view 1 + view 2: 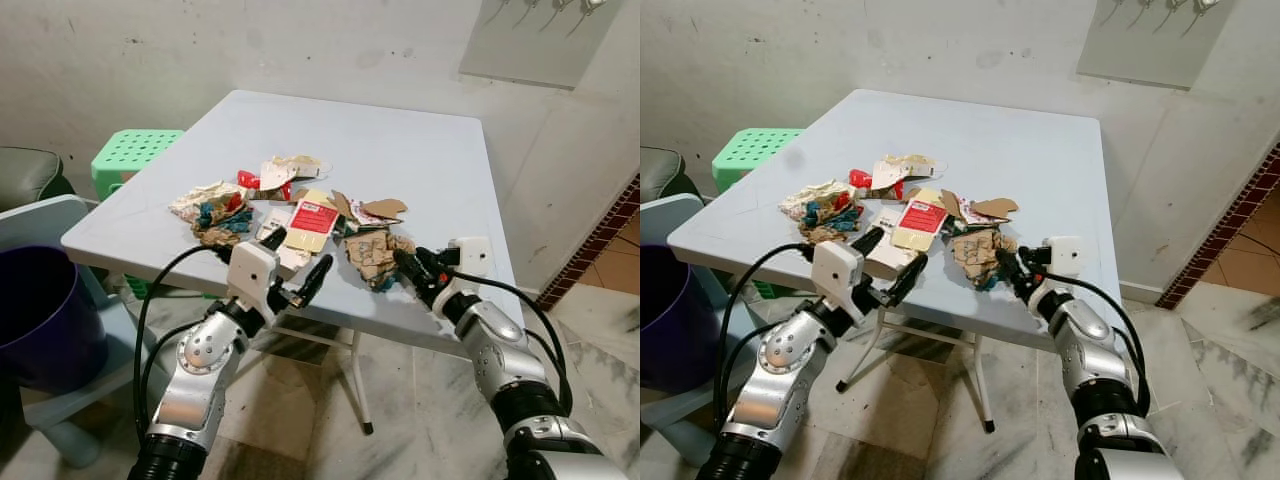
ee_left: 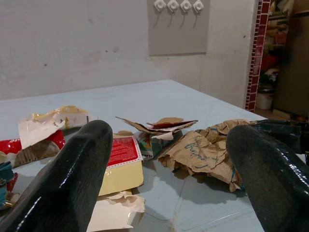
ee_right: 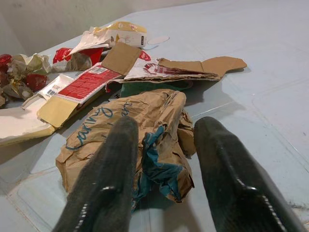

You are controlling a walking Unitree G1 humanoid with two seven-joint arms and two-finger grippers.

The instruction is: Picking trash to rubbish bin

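A pile of trash lies near the front edge of the pale blue tabletop [image 1: 400, 150]. In the pile there is a crumpled brown paper bag [image 1: 372, 255] with blue writing on it, a flat red and yellow packet [image 1: 313, 222], some torn cardboard [image 1: 378, 208], a white and red wrapper [image 1: 275, 176], and a bunch of scrunched colourful wrappers [image 1: 212, 212] on the robot's left side. The right claw [image 1: 413, 272] is at the front edge of the tabletop with its two black fingers [image 3: 227, 174] spread open, one on each side of the near end of the brown paper bag. It is very close to the bag but is not squeezing it. The left claw [image 1: 296, 265] is also open and holds nothing. It hangs at the tabletop's front edge, pointing at the red and yellow packet. A dark purple rubbish bin [image 1: 45, 320] stands on a pale blue plastic chair to the robot's left, beside the tabletop. A green plastic stool [image 1: 130, 155] stands behind it, near the wall.
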